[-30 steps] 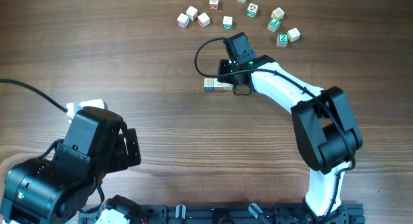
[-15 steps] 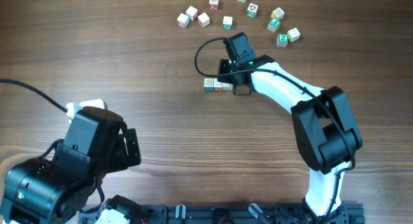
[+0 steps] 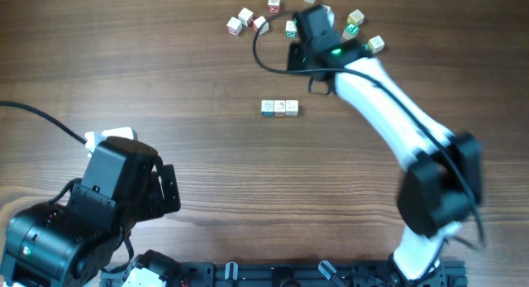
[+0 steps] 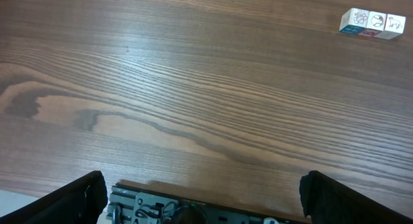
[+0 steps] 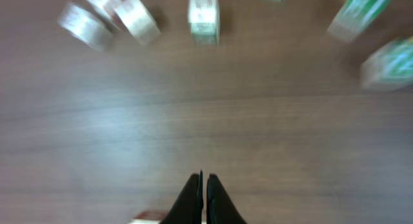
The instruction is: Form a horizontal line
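Note:
The horizontal line (image 3: 279, 108) is three small white cubes in a touching row at mid-table: blue-printed on the left, red-printed in the middle, mostly plain on the right. It also shows at the top right of the left wrist view (image 4: 373, 22). My right gripper (image 3: 321, 86) is shut and empty, above and to the right of the row and apart from it. In the blurred right wrist view its fingers (image 5: 203, 185) are pressed together, with a red-edged cube (image 5: 148, 217) at the bottom edge. My left gripper (image 4: 203, 192) is open and empty at the near left.
Several loose cubes (image 3: 248, 21) lie scattered along the far edge, some green-printed (image 3: 354, 22). They show blurred across the top of the right wrist view (image 5: 204, 16). The left arm (image 3: 91, 204) fills the near-left corner. A black cable loops beside the right wrist.
My right gripper has pulled away from the right end of the row and moved toward the far cubes, still shut. The row stays in place. The left arm has not moved.

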`<state>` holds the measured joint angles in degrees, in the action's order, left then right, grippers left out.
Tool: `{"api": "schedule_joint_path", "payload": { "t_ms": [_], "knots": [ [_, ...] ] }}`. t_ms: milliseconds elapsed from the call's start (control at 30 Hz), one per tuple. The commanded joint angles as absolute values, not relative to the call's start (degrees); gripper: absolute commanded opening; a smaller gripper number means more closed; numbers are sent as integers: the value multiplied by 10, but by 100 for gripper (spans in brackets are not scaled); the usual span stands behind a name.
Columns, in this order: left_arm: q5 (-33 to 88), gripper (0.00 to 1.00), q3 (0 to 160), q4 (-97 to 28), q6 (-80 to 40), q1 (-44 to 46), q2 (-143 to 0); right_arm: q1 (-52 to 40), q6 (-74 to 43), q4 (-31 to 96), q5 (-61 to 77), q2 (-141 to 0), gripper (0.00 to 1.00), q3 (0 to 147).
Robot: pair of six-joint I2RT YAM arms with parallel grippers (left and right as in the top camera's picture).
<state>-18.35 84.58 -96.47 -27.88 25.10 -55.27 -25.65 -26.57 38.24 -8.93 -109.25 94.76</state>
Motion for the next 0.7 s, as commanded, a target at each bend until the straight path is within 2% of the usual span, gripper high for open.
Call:
{"api": "schedule_joint_path", "payload": {
  "t_ms": [0, 33, 67, 100, 133, 200, 433, 567, 667],
  "knots": [
    [-185, 100, 844, -965, -274, 251, -552, -254, -239, 427, -155, -941, 16, 1009],
    [-185, 100, 844, -965, -274, 251, -552, -254, -239, 439, -161, -898, 22, 1014],
    [-185, 100, 844, -965, -274, 251, -552, -254, -240, 447, -166, -863, 33, 1014],
    [-185, 100, 844, -965, -274, 251, -552, -254, -240, 456, -167, -827, 60, 1014],
    [-185, 100, 844, -965, -274, 251, -552, -254, -240, 466, -167, -792, 100, 1014],
    [-185, 100, 844, -965, -274, 251, -552, -254, -240, 477, -167, -700, 100, 1014],
    [-185, 100, 844, -965, -274, 251, -552, -254, -240, 478, -167, -541, 100, 1014],
    [-185, 100, 844, -965, -274, 251, -552, -254, -240, 499, -167, -487, 100, 1014],
    [-185, 100, 844, -965, -274, 251, -552, -254, -240, 568, -167, -469, 100, 1014]
  ]
}}
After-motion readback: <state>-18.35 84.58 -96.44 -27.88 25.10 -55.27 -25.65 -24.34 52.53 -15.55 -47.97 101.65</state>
